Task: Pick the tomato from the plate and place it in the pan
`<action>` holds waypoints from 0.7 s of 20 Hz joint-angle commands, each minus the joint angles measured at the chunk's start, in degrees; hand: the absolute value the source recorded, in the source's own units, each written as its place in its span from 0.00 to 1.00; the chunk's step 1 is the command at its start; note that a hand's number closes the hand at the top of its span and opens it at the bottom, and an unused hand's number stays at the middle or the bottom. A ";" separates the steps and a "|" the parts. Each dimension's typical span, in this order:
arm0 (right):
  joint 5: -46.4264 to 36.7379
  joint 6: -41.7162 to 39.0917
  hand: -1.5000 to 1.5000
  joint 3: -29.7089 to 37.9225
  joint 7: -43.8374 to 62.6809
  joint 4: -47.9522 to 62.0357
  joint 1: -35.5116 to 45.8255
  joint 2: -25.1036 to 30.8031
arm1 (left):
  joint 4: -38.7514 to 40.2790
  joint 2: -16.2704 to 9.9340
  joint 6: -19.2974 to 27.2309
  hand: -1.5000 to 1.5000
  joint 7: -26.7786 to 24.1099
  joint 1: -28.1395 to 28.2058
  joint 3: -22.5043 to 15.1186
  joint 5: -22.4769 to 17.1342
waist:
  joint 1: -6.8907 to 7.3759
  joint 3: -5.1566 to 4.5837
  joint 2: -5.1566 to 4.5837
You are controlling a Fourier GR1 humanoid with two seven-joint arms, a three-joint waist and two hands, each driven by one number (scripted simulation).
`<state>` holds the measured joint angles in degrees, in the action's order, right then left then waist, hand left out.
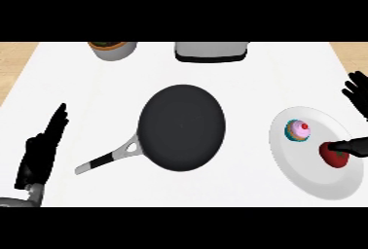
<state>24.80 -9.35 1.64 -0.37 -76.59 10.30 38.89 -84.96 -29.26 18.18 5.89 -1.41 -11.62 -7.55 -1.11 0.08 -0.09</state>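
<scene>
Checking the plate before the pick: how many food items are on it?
2. A cupcake sits on the upper left of the plate; the tomato lies right of it, lower, with the right hand's fingers on it.

A single head view is given, aimed steeply down at the white counter [72, 73] from above. The pan [182, 127] is centred, and the plate [302, 170] is cut near the right edge.

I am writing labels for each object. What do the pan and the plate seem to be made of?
The pan looks like dark matte metal, perhaps non-stick coated; its handle is shiny silver with black grip sections. The plate looks like glazed white ceramic, smooth with soft shading, though plastic is possible.
</scene>
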 commanded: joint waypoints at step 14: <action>-21.99 -23.55 0.00 -1.94 -20.69 25.50 3.83 24.81 | -2.67 2.64 -3.51 0.50 -1.16 1.98 -3.73 1.79 | 2.97 0.00 -0.37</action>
<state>7.32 -27.29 2.53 -18.86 -53.56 9.62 60.16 -88.52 -27.65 14.96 5.02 1.25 -15.07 -6.33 1.50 0.15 -0.39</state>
